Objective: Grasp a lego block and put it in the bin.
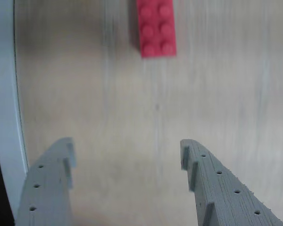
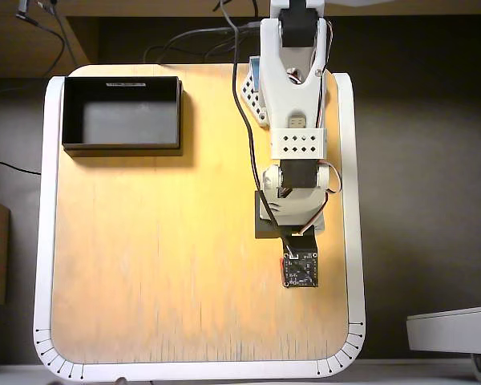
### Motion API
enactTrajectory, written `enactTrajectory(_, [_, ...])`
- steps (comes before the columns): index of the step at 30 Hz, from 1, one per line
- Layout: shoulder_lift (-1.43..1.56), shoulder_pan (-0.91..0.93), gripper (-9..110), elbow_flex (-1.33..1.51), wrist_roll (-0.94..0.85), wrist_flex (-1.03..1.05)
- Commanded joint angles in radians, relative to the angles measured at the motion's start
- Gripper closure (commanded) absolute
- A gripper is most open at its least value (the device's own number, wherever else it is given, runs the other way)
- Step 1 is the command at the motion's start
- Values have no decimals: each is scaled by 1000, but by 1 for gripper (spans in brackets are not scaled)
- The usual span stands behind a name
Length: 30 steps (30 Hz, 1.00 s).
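In the wrist view the gripper (image 1: pixel 127 155) is spread wide, its two grey printed fingers (image 1: pixel 47 183) rising from the bottom edge at about 7 and 5 o'clock with bare wood showing between them and nothing held. The red lego block (image 1: pixel 156 28) lies at 12 o'clock ahead of the fingertips, well apart from them, flat on the table with its studs up and its long side running away from the camera; its far end is cut off by the top edge of the frame. The pale wooden table (image 1: pixel 132 117) has a white rim (image 1: pixel 4 117) running down the 9 o'clock side of this view.

In the overhead view the white arm (image 2: pixel 297 120) reaches down from the 12 o'clock edge over the right half of the table, ending at a small dark camera board (image 2: pixel 301 269). The arm covers the gripper and most of the block here, so only a red edge of the block can be made out, left of the board. The black bin (image 2: pixel 72 120) sits at the table's 10 o'clock corner, well apart from the arm, with a white label (image 2: pixel 125 83) on its far rim and only its dark grey floor showing inside
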Motion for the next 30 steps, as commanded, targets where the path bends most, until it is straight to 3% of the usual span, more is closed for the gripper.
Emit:
enactTrajectory(1, [-17,12,76,-161,17,-123])
enactTrajectory(30, [-252,80,75,-230,-52,-229])
